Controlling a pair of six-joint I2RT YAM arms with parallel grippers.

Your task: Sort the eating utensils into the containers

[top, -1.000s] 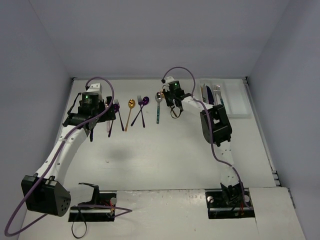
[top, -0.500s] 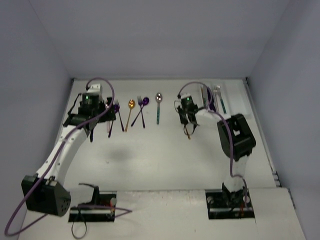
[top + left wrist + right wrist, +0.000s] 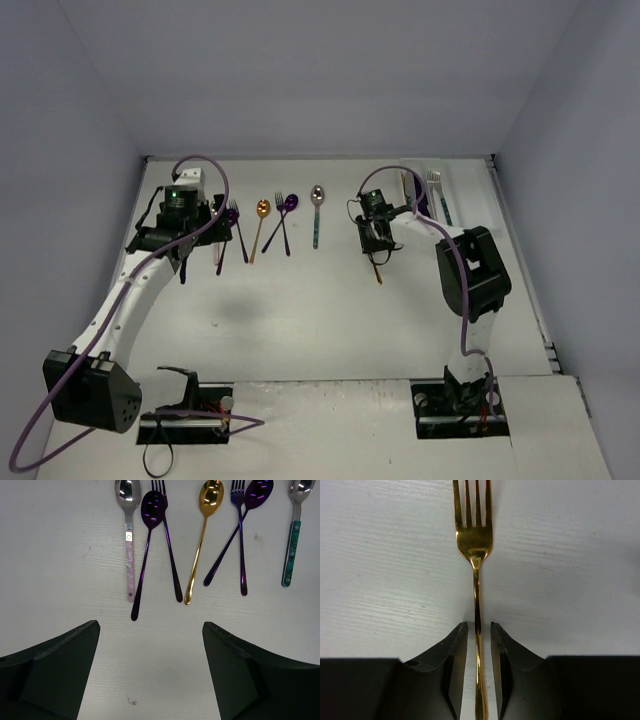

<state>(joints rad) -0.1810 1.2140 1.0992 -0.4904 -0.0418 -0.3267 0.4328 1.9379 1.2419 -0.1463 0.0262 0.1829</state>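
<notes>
My right gripper (image 3: 377,240) (image 3: 479,626) is low over the table. Its jaws straddle the handle of a gold fork (image 3: 378,268) (image 3: 475,540), with a thin gap showing on each side. The fork's tines point away from me. My left gripper (image 3: 190,240) (image 3: 150,625) is wide open and empty, above the near ends of a row of utensils: a pink-handled silver spoon (image 3: 129,555), a purple spoon (image 3: 147,545), a purple fork (image 3: 170,555), a gold spoon (image 3: 200,545), a crossed purple fork (image 3: 241,545) and spoon (image 3: 257,492), and a teal-handled spoon (image 3: 292,545) (image 3: 316,215).
The white tray (image 3: 478,215) lies at the back right and holds a silver fork (image 3: 433,180), a teal-handled piece and a dark one in its narrow compartments. Walls close the table at the back and sides.
My right gripper has moved from beside the teal-handled spoon to the right and nearer, and the gold fork came with it. The left arm has barely moved.
</notes>
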